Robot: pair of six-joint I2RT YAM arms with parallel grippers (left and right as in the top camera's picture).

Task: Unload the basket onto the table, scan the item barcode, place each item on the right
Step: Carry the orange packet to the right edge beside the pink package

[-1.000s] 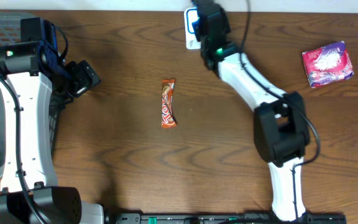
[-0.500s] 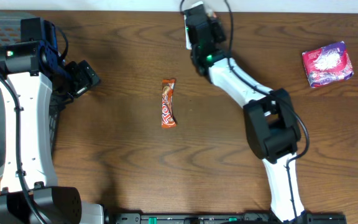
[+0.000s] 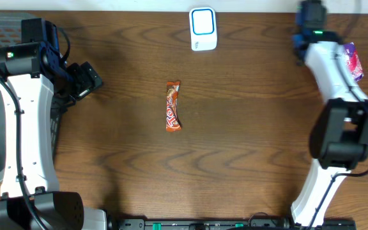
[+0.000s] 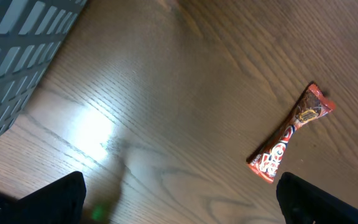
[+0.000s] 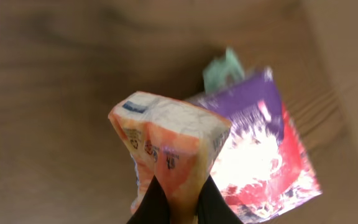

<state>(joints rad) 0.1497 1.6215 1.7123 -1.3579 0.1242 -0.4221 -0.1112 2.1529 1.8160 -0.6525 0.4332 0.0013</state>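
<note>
right pincer (image 5: 178, 200) grips one end of an orange-and-white packet (image 5: 169, 143), its printed faces left free, probably for reading; a purple packet (image 5: 263, 155) lies just beyond. left pincer (image 4: 179, 208) stands wide and empty, a candy bar (image 4: 289, 134) ahead.

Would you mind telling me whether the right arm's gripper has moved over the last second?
Yes. The right gripper, clamping an orange-and-white packet, swung rightward, away from the white rectangular scanner, and now sits by the purple foil packet.
</note>
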